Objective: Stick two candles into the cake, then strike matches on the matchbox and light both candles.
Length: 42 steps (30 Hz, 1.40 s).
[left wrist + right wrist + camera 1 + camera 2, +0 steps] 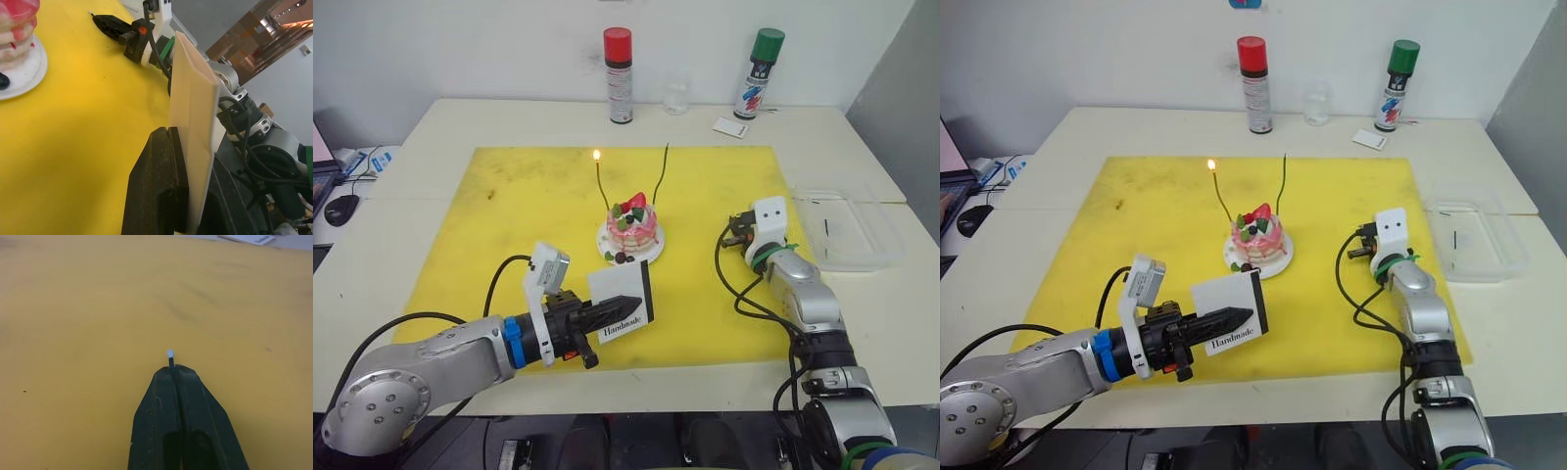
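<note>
Thin, brittle wood, the match (pixel 170 357) we pinch in our closed right gripper (pixel 172 369) needs gentle strokes on the light matchbox (pixel 622 294) clamped in our left gripper (pixel 625 304).

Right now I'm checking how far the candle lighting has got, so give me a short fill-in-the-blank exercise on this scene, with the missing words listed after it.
1. The left gripper is shut on the ____.
2. Of the two candles standing in the cake, the number burning is ____.
3. The right gripper pinches a match whose pale tip is not ____.
4. The cake sits on a white ____, which rests on the yellow mat.

Missing words: matchbox; one; lit; plate
</note>
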### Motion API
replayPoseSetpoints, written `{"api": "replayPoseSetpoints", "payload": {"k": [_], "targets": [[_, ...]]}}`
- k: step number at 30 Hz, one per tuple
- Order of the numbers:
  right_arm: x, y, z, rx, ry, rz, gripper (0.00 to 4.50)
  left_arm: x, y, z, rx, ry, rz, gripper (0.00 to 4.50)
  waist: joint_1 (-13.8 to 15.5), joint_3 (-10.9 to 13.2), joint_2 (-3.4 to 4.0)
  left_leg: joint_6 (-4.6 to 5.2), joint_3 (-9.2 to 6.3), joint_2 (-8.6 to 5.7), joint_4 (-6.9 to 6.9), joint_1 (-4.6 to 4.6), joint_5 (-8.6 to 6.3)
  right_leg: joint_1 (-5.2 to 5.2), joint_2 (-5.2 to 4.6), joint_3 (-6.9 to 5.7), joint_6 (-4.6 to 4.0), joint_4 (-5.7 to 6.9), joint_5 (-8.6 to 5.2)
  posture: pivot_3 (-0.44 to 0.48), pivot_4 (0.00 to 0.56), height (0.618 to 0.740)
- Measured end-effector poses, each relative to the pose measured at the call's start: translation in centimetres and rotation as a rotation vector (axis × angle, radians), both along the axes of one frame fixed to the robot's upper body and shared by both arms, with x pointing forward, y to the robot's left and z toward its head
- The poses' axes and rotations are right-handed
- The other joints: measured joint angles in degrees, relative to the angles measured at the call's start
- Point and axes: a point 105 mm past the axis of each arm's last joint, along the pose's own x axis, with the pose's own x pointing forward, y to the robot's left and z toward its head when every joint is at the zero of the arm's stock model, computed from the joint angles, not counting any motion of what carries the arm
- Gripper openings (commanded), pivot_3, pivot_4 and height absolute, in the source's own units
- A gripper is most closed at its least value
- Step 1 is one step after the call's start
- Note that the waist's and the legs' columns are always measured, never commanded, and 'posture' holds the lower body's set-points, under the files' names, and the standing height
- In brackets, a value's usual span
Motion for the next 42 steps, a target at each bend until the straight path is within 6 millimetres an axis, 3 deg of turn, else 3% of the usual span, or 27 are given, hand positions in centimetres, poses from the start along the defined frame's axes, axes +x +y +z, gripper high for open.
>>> {"api": "replayPoseSetpoints", "payload": {"k": [7, 12, 18, 23, 26, 31, 42], "targets": [[0.0, -0.1, 0.5, 0.056, -0.004, 0.037, 0.04, 0.0, 0.0, 0.1, 0.0, -0.003, -0.001, 0.0, -0.2, 0.0, 0.02, 0.0, 0.01, 0.0, 0.0, -0.01, 0.0, -0.01, 0.0, 0.01, 0.0, 0.0, 0.0, 0.0, 0.15, 0.74], [-0.9, 0.8, 2.1, 0.064, -0.006, 0.243, 0.04, 0.2, 0.0, 0.1, 0.0, -0.008, 0.0, 0.0, -0.3, 0.1, 0.13, 0.0, 0.03, -0.01, -0.05, -0.08, 0.0, -0.08, 0.0, 0.02, 0.0, -0.02, 0.0, 0.0, 0.15, 0.74], [-6.0, 3.2, 7.3, -0.207, -0.129, 0.763, 0.04, 1.4, 0.6, 0.2, -0.008, -0.004, 0.03, 0.0, -0.1, 0.2, 0.24, 0.0, 0.01, -0.01, -0.17, -0.08, 0.0, -0.07, -0.01, -0.02, 0.05, -0.12, -0.04, 0.0, 0.15, 0.74], [-11.1, 5.3, 9.7, -0.29, -0.166, 1.1, 0.04, 2.9, 1.0, 1.4, -0.03, -0.041, 0.051, 0.0, -0.1, 0.2, 0.23, 0.0, 0.0, -0.01, -0.18, -0.06, 0.0, -0.06, -0.01, -0.01, 0.25, -0.11, -0.16, 0.0, 0.15, 0.74], [-13.0, 6.3, 9.9, -0.374, -0.186, 1.207, 0.04, 3.5, 1.3, 1.6, -0.038, -0.04, 0.059, 0.0, -0.1, 0.2, 0.22, 0.0, 0.0, -0.01, -0.17, -0.06, 0.0, -0.06, -0.01, -0.02, 0.25, -0.11, -0.17, 0.0, 0.15, 0.74], [-14.1, 8.1, 9.1, -0.475, -0.235, 1.28, 0.04, 4.3, 1.0, 2.9, -0.058, -0.079, 0.039, 0.0, 0.0, 0.2, 0.21, -0.01, 0.0, -0.02, -0.13, -0.08, 0.0, -0.06, -0.02, -0.03, 0.27, -0.1, -0.16, 0.0, 0.15, 0.74], [-13.6, 8.7, 8.9, -0.537, -0.289, 1.25, 0.04, 4.1, 0.1, 2.9, -0.069, -0.082, -0.008, 0.0, 0.1, 0.2, 0.21, -0.01, -0.02, -0.03, -0.13, -0.08, 0.0, -0.05, -0.05, -0.04, 0.22, -0.1, -0.14, 0.0, 0.15, 0.74]]}}
